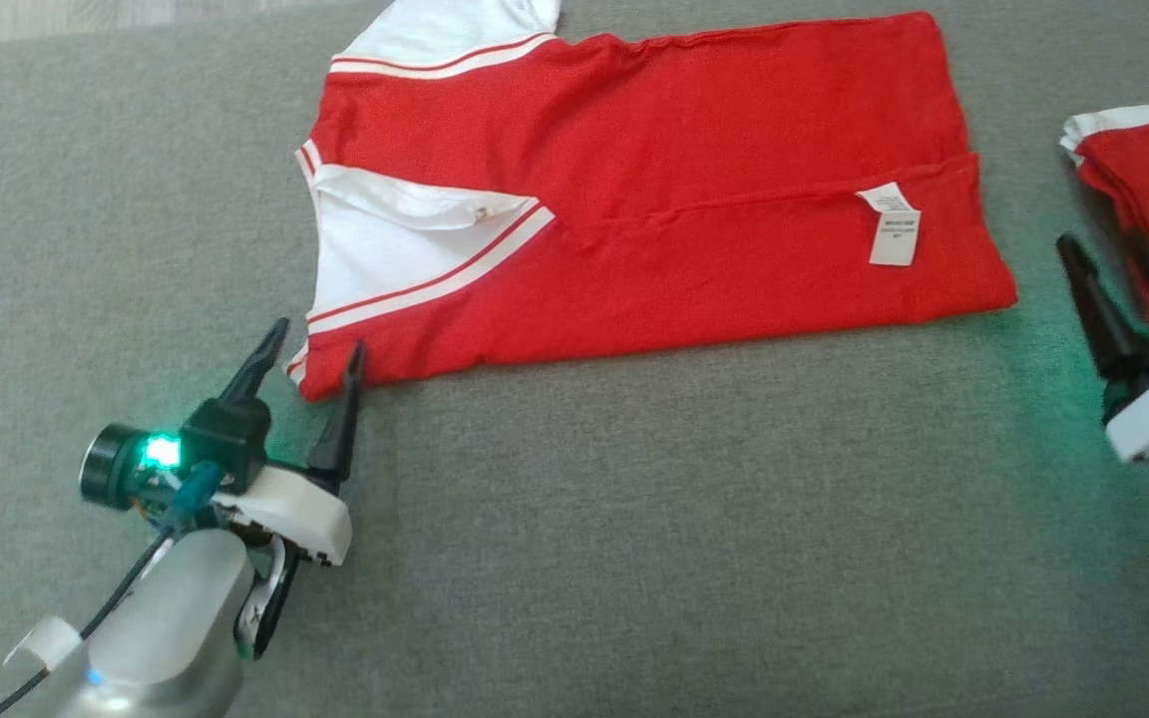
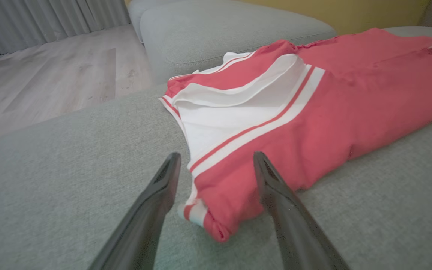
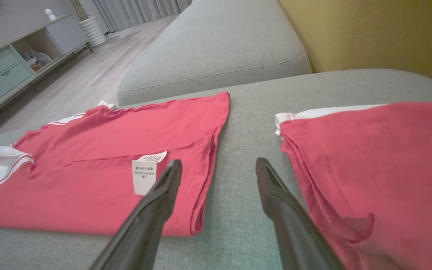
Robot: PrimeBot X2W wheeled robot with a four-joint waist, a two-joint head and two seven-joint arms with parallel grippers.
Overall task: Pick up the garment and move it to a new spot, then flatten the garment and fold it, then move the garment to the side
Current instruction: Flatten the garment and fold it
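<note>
Grey sofa cushion (image 1: 574, 519) is carrying everything I am working on, with pale wooden floor (image 2: 51, 82) lying beyond its far edge. The red garment (image 1: 654, 199) is lying flat on the cushion as 1 long folded band. Its long axis is running straight across in front of me: the white striped collar end (image 1: 375, 249) is pointing to my left, and the hem end with the white care label (image 1: 894, 224) to my right.

My left gripper (image 1: 320, 336) is sitting at the near-left corner with its 2 fingers spread wide and gripping nothing. That corner is poking up into the gap between them, so the cloth is lying dead ahead of the fingers and slightly to their right.

My right gripper (image 1: 1101, 239) is also standing released and empty. It is hanging over the bare strip of cushion just off the hem edge. The garment is lying to the left of those fingers, and a second folded red garment (image 1: 1143, 140) is lying close on their right.

I am judging the left arm to be the nearer of the 2, as it is already bracketing its corner. The right arm is needing a short shift leftward to reach the near-right corner. With 1 arm at each end of the long axis, the coming lift or fold looks to me like a job for both.
</note>
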